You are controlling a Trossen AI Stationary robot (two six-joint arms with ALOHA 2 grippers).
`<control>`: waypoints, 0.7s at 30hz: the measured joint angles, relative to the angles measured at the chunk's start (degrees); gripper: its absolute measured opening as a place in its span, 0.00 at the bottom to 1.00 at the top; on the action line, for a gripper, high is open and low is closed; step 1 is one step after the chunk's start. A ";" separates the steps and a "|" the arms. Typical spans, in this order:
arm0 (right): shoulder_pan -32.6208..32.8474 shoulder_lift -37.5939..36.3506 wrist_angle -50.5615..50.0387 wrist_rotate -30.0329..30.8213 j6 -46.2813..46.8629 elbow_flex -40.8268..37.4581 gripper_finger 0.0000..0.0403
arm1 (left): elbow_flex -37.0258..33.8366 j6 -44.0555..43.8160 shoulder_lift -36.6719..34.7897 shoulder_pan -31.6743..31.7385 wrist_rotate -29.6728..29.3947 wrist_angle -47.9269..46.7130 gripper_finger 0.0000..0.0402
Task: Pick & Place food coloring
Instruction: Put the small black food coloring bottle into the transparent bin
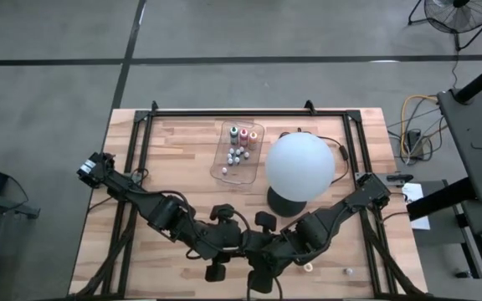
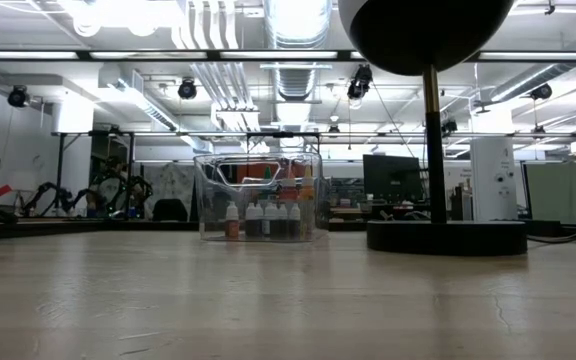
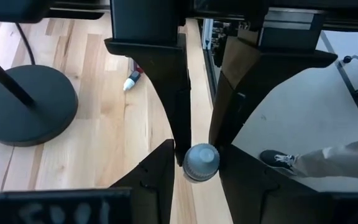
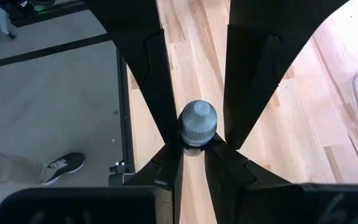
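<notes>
Left gripper (image 3: 196,155): held high over the near part of the wooden table (image 1: 166,159), close beside the other arm; its two dark fingers are pinched on a small grey-white ribbed bottle cap (image 3: 201,161), viewed end-on.
Right gripper (image 4: 194,134): also high over the near part of the table; its dark fingers are pressed against the same small bottle with a grey-white ribbed cap (image 4: 197,123), which is clamped between them.
Held bottle: only the cap is shown; the colour of the contents cannot be told.
Clear plastic tray (image 1: 224,171): set toward the far middle of the table, just beside the globe lamp; about a dozen tiny food coloring bottles (image 1: 238,147) stand inside it, white-capped, some red, green and dark.
Tray in the low view: the bottles (image 2: 268,220) are lined up upright behind the clear wall (image 2: 208,200).
Loose bottle: one small white-tipped vial (image 3: 133,79) lies on its side on the wood near the lamp base.
White globe lamp on a round black base (image 1: 299,165): stands right of the tray.
Small pale items (image 1: 348,270): left on the near right part of the table, too small to identify.
Person: a trouser leg and dark shoe (image 4: 61,166) are seen on the floor beside the table.
</notes>
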 joint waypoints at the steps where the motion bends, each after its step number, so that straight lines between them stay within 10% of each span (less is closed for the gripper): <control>1: -0.02 0.00 0.02 -0.02 0.00 -0.06 0.12 | 0.09 0.00 0.00 0.02 -0.02 -0.04 0.24; 21: -0.19 -0.02 -0.07 0.00 0.42 -0.41 0.12 | -0.04 -2.70 -0.09 -0.05 -0.29 -0.76 0.07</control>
